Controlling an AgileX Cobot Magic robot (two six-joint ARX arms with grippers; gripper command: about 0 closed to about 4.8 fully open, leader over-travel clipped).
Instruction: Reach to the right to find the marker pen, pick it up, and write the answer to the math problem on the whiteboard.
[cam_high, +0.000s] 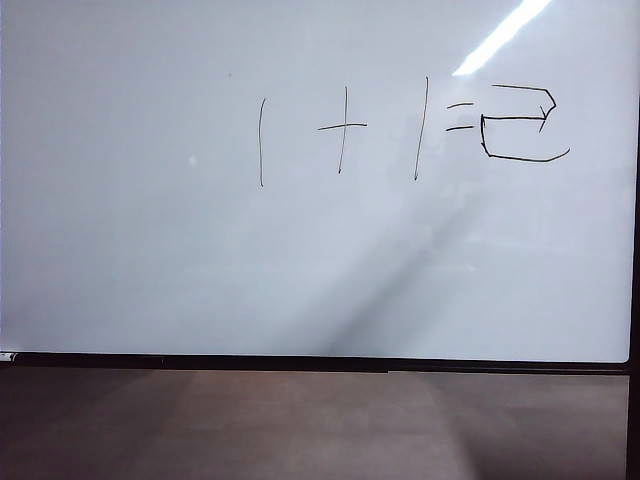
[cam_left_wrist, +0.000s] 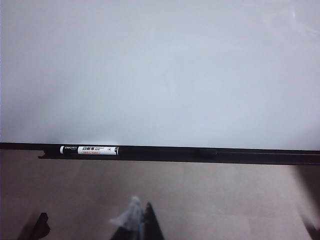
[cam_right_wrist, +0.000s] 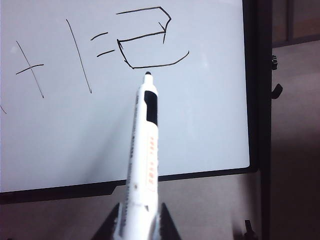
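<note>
Filling most of the exterior view, the whiteboard (cam_high: 150, 260) carries the math problem (cam_high: 365, 135) in thin black strokes across its upper middle, and the answer (cam_high: 522, 125), a boxy 2, sits just right of the two short dashes, toward the upper right of the frame. Neither arm shows in that view. In the right wrist view the right gripper (cam_right_wrist: 136, 227) has its fingers (cam_right_wrist: 167, 225) clamped on the marker pen (cam_right_wrist: 144, 160), whose dark tip points up at the board just below the 2, not touching its lines. In the left wrist view the left gripper (cam_left_wrist: 137, 222) shows only as blurred dark tips at the lower edge; whether they are apart or together I cannot tell. A second marker (cam_left_wrist: 90, 150) lies on the board's black ledge (cam_left_wrist: 225, 155).
</note>
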